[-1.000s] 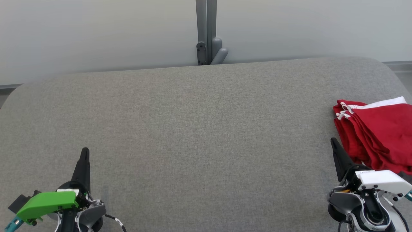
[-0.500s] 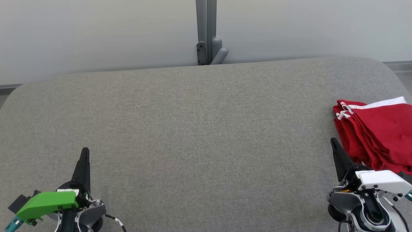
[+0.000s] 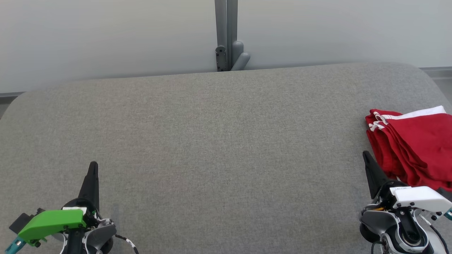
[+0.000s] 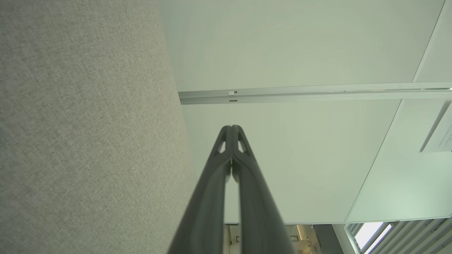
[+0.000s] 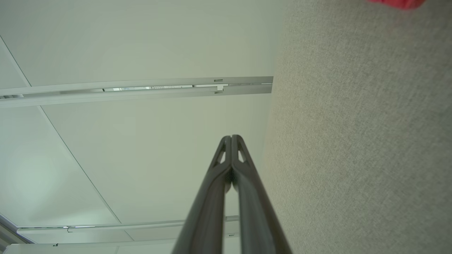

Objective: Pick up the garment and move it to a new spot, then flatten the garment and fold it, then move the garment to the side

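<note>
The garment [image 3: 413, 144] is red with white trim and lies folded at the right edge of the grey fabric table [image 3: 219, 141]; a red sliver of the garment [image 5: 395, 2] shows at the top of the right wrist view. My right gripper [image 3: 365, 155] rests at the lower right, shut and empty, its tip just left of the garment's near edge. At the lower left my left gripper [image 3: 93, 165] is shut and holds nothing. Both wrist views show the fingers pressed together: the left gripper [image 4: 231, 127] and the right gripper [image 5: 231, 137].
A grey post [image 3: 226, 35] with a bracket stands behind the table's far edge against a pale wall. The table's rounded corners fall away at the far left and far right.
</note>
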Robot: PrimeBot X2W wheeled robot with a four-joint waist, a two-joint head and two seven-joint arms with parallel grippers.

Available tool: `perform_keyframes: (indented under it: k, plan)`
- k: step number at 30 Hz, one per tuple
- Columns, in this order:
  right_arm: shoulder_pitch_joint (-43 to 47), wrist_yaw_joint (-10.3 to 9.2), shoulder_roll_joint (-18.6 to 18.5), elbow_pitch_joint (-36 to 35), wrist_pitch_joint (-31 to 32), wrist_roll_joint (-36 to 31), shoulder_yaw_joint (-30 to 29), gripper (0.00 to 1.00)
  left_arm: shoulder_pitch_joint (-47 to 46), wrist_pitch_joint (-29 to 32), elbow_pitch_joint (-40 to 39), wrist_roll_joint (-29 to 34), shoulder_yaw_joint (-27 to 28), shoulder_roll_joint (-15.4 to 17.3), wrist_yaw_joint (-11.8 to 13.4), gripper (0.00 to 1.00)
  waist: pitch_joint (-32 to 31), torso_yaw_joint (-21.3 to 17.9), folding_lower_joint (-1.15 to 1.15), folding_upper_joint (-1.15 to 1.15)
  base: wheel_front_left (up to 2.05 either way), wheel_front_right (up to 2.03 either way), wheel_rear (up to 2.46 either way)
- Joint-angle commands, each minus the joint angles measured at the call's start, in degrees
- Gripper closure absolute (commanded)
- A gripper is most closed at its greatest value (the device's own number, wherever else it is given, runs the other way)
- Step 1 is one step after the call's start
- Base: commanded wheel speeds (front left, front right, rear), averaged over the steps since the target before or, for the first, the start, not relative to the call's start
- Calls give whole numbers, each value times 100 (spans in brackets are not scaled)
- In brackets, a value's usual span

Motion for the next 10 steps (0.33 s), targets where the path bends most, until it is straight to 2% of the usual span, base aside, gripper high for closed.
perform_keyframes:
  k: [1,10]
  plan:
    - [-23,2,-28,-23,12,33,-7,100,-59,3,-29,-19,7,34,-37,100,0,0,0,47,0,0,0]
    - [-23,2,-28,-23,12,33,-7,100,-59,2,-29,-20,7,34,-37,100,0,0,0,47,0,0,0]
